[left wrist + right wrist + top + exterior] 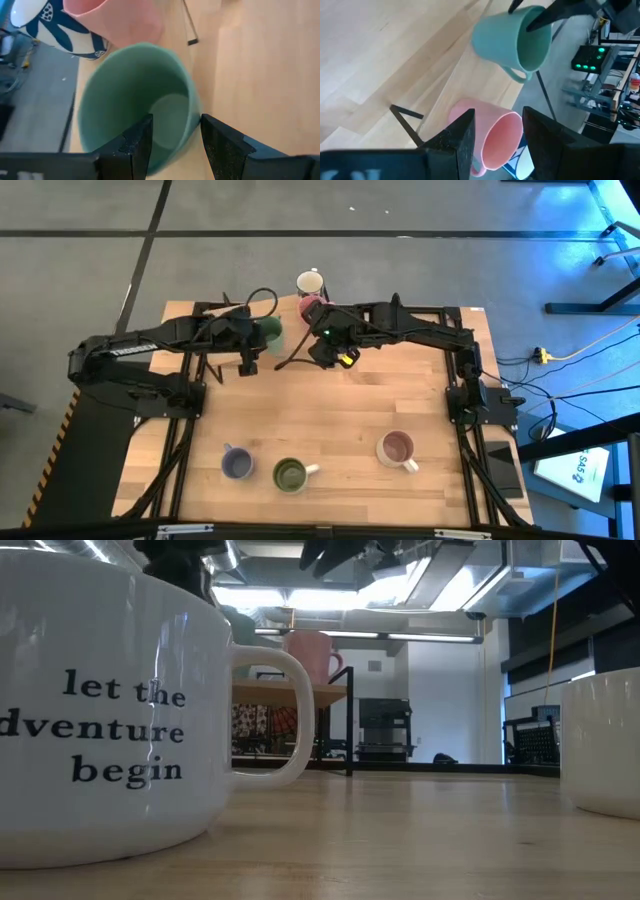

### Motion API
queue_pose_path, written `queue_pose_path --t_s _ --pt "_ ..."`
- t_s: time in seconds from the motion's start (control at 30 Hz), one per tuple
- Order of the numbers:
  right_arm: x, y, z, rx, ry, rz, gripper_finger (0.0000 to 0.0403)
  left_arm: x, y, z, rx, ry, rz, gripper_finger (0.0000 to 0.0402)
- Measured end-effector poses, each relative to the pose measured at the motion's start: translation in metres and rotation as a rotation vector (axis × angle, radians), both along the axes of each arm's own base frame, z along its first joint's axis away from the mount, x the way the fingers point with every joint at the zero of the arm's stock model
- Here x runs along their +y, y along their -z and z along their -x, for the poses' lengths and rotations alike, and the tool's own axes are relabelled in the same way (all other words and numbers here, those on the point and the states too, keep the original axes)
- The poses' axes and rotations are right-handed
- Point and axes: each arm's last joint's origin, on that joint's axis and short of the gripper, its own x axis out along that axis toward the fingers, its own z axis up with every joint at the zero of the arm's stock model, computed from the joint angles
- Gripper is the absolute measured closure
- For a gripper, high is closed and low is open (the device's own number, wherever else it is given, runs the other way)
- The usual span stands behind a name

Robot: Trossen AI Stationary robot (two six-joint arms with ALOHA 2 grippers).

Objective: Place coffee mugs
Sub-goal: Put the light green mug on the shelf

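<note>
I count six mugs, all smooth glazed ceramic, round with one loop handle each. Three stand in a row at the near edge of the wooden table [330, 410]: the lavender mug [236, 464], the green mug [291, 474] and the pale mug [397, 448]. At the far edge, the left gripper [175, 145] is part open around the rim of the teal mug [137, 97], which rests on the raised wood. The right gripper [497, 137] is part open and empty above the pink mug [495, 137]. The patterned mug [311, 283] stands behind it.
</note>
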Motion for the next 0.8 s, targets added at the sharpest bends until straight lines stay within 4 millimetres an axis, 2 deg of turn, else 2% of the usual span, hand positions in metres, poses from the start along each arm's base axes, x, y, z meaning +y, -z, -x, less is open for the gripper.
queue_pose_path --t_s 0.17,0.43,0.73,0.8 --pt "0.000 0.002 0.002 0.020 0.012 -0.019 0.0253 0.013 0.005 -0.011 0.018 -0.022 -0.059 0.0241" --pt "0.000 0.004 0.004 0.049 0.013 -0.022 0.0253 0.037 0.005 -0.025 -0.062 -0.064 -0.114 0.0241" --pt "-0.001 0.004 0.004 0.051 0.015 -0.023 0.0253 0.031 -0.013 -0.029 -0.229 -0.078 -0.162 0.0241" --pt "-0.001 0.004 0.004 0.053 0.016 -0.023 0.0253 0.027 -0.025 -0.028 -0.276 -0.106 -0.180 0.0241"
